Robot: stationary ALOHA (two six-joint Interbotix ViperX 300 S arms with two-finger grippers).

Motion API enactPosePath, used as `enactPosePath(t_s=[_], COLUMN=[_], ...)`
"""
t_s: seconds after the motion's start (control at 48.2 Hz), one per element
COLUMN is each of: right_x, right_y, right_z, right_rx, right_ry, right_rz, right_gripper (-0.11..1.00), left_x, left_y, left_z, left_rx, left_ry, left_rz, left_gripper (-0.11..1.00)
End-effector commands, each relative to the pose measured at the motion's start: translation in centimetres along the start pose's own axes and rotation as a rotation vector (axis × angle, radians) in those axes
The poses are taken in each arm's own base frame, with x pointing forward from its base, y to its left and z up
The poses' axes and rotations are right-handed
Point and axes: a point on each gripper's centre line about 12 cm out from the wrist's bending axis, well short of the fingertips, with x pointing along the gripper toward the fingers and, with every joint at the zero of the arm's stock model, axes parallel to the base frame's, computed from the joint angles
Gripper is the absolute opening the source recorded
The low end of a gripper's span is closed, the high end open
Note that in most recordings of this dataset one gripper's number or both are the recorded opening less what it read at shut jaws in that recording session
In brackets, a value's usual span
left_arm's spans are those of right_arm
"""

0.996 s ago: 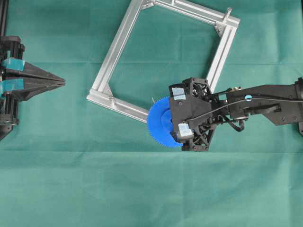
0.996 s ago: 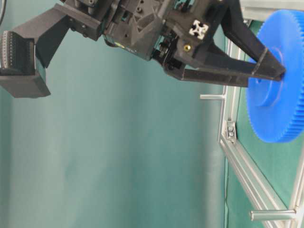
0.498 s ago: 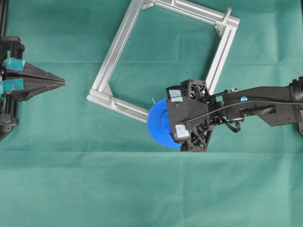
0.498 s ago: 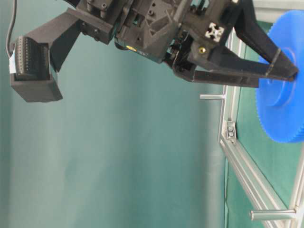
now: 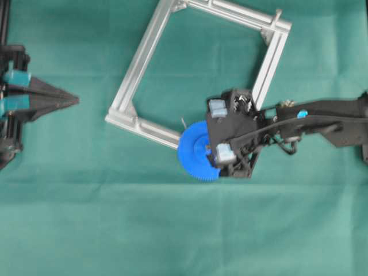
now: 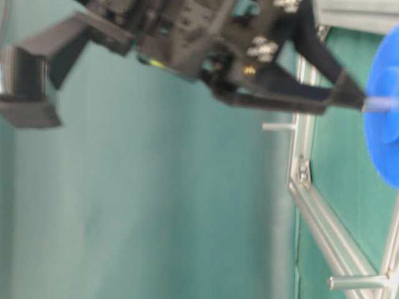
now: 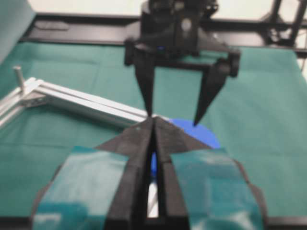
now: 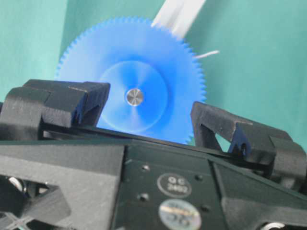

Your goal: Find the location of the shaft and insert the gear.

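the gear (image 8: 129,76) lies flat on the lower corner of the aluminium frame (image 5: 141,54), and in its centre hole we can see the silvery tip of the shaft (image 8: 134,97), so we judge it seated, with the shaft's axis running straight up through the hub. our right gripper (image 7: 173,117) sits just above and to the right of it, jaws spread wide to either side of the hub and holding nothing. our left gripper (image 5: 73,100) rests pinched together far off at the left edge, so the right arm is much the nearer.

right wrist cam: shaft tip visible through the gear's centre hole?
Yes. A silvery round shaft end sits in the hub hole of the blue gear.
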Motion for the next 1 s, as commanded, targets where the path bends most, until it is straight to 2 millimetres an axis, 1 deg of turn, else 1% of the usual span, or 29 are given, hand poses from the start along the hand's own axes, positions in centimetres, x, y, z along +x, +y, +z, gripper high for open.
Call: enactPosePath(t_s=[0.0, 0.104, 0.27, 0.374, 0.581, 0.768, 0.976], right_x=[-3.1, -5.8, -9.4, -12.0, -15.9, -18.6, -20.1], right_y=[0.2, -0.1, -0.9, -1.5, -2.4, -3.2, -4.1], right_z=[1.5, 1.6, 0.8, -0.1, -2.5, -4.5, -7.2], right_rx=[0.0, -0.001, -0.011, -0.018, -0.012, -0.005, 0.001], right_ry=[-0.077, -0.105, -0.163, -0.221, -0.33, -0.407, -0.452], right_rz=[0.017, 0.015, 0.003, 0.004, 0.033, 0.051, 0.061], right_gripper=[0.82, 0.82, 0.81, 0.81, 0.81, 0.81, 0.81], left_x=[0.1, 0.1, 0.1, 0.1, -0.1, -0.7, -1.3], left_y=[0.1, 0.1, 0.0, 0.1, 0.1, 0.0, 0.1], left_z=[0.9, 0.9, 0.9, 0.9, 0.7, 1.0, 1.4], left_rx=[-0.002, -0.003, -0.002, -0.002, -0.005, -0.006, -0.007], left_ry=[-0.018, -0.018, -0.015, -0.011, 0.008, 0.005, -0.005], left_rz=[0.003, 0.003, 0.003, 0.004, 0.004, 0.002, 0.003], left_gripper=[0.01, 0.01, 0.01, 0.01, 0.01, 0.01, 0.01])
